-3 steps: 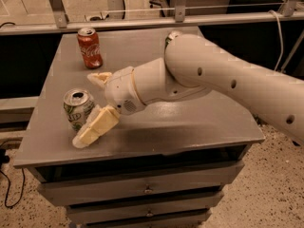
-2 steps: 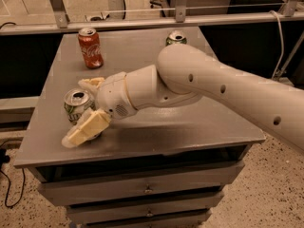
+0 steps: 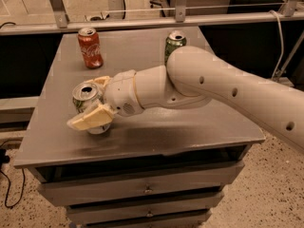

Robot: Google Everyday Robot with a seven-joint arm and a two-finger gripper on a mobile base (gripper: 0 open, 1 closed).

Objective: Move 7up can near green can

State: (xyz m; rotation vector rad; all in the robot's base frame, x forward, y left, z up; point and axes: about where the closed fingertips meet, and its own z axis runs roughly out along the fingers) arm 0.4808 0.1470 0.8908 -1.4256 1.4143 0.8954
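Note:
The 7up can [image 3: 84, 95], silver-white with green lettering, stands upright at the front left of the grey table [image 3: 190, 132]. My gripper [image 3: 93, 101] sits around it, one cream finger [image 3: 90, 119] across its front lower part and the other finger [image 3: 99, 81] behind its rim. The fingers are closing on the can. The green can [image 3: 175, 41] stands at the back of the table, right of centre, partly hidden behind my arm [image 3: 204, 82] and well away from the 7up can.
A red cola can [image 3: 90, 48] stands at the back left of the table. The table is a cabinet with drawers [image 3: 147, 190] below its front edge. A metal rail [image 3: 142, 22] runs behind it. My arm spans the table's right half.
My gripper has stayed at the 7up can. Its fingers, earlier spread wide beside the can, are closing in on it. The can has shifted a little to the right and back.

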